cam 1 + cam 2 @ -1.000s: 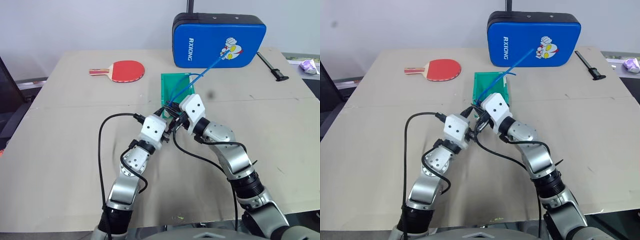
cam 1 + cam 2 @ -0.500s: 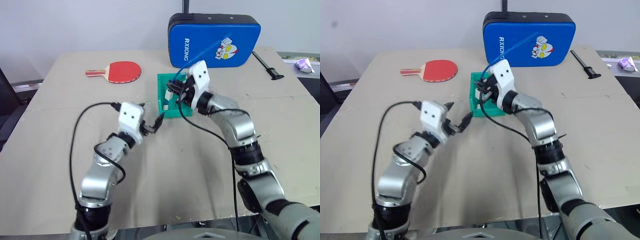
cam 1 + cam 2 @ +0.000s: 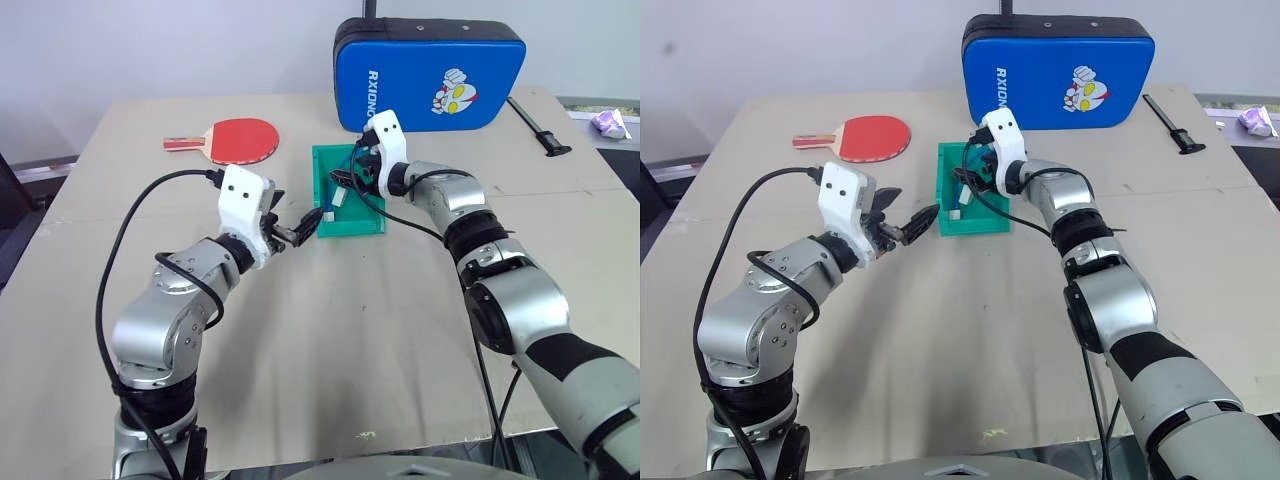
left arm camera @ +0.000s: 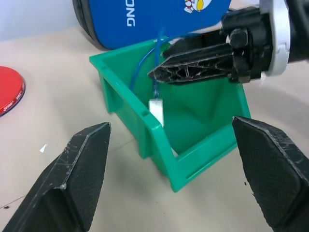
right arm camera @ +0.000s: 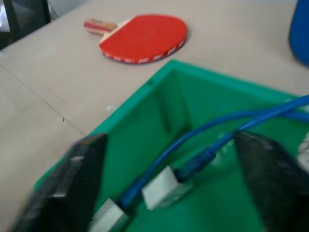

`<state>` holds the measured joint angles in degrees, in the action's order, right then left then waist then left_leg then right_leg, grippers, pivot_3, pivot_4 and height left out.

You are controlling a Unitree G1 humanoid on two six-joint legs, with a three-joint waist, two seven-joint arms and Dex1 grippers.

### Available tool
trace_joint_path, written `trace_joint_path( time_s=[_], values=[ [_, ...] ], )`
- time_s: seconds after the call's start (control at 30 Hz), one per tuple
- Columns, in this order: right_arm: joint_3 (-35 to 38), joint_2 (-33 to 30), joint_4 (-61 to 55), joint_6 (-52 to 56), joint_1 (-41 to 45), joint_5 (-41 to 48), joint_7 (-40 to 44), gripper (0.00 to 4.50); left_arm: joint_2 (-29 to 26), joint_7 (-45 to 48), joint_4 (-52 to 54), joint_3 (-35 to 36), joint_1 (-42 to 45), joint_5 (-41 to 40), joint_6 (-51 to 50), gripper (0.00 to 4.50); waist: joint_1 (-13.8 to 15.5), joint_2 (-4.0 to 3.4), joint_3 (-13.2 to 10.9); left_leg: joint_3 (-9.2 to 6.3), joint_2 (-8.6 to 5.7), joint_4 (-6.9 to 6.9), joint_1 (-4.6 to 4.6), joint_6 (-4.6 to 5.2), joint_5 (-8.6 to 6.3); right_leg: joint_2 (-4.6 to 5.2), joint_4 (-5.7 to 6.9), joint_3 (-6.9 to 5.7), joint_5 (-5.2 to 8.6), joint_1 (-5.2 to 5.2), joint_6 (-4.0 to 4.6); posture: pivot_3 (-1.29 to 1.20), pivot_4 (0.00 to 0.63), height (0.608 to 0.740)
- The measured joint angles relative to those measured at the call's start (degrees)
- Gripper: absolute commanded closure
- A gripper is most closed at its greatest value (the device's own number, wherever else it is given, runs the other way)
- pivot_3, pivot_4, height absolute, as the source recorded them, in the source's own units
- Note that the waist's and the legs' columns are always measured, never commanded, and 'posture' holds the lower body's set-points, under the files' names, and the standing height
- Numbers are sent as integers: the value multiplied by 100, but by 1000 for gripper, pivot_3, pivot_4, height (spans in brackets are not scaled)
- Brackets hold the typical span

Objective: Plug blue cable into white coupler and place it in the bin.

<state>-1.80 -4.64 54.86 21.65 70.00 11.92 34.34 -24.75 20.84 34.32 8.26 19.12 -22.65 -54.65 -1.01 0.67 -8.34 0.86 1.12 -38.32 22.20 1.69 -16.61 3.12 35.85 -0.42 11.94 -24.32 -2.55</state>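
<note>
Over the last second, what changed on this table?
The right end effector carried the blue cable with the white coupler from in front of the bin to over it, then opened and let go; cable and coupler now lie inside. The left end effector drew back to the left, open. Bin, paddle and blue case stayed put.
</note>
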Motion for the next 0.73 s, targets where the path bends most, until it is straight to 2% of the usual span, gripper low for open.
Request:
trace_joint_path(
  time_s=[0.07,0.17,0.23,0.33,0.43,0.6,0.73],
  values=[
    [17,-171,-457,37,-153,3,80,46,-74,2,15,-43,-176,23,95,364,12,0,0,-4,0,-2,-1,-1,1,2,2,0,0,1,0,0,150,728],
    [1,-641,-1698,-67,-1012,48,551,46,-88,54,103,-54,-722,115,524,364,46,4,3,-11,-2,1,1,-1,0,6,-3,-2,0,4,0,0,150,728],
    [91,-1128,-3003,-249,-2271,353,1163,46,-211,280,140,-42,-1487,215,1142,364,51,2,1,-15,-4,6,11,0,-2,17,-9,-4,0,-1,0,0,150,728],
    [385,-1445,-4046,-284,-3448,819,1632,46,-296,519,129,-32,-2100,348,1753,364,34,-1,0,-5,-2,-4,55,0,0,20,-2,-2,-1,-47,-2,0,150,728],
    [709,-1851,-5365,-303,-4677,1344,1988,46,-315,845,123,55,-2797,457,2713,364,25,-1,1,11,5,-1,25,15,-9,41,-9,3,1,-40,0,0,150,728],
    [1280,-2526,-5876,-234,-6442,1895,2590,46,-259,1253,-325,298,-3728,455,3682,364,50,2,-5,14,6,-4,-56,34,-18,15,-7,4,19,39,26,0,150,728],
    [1506,-2688,-5634,-789,-6957,1847,2891,46,-261,1465,-520,286,-3841,438,3914,364,38,16,-10,23,10,-23,-69,37,-16,-1,-6,16,24,54,14,0,150,728]
  ],
)
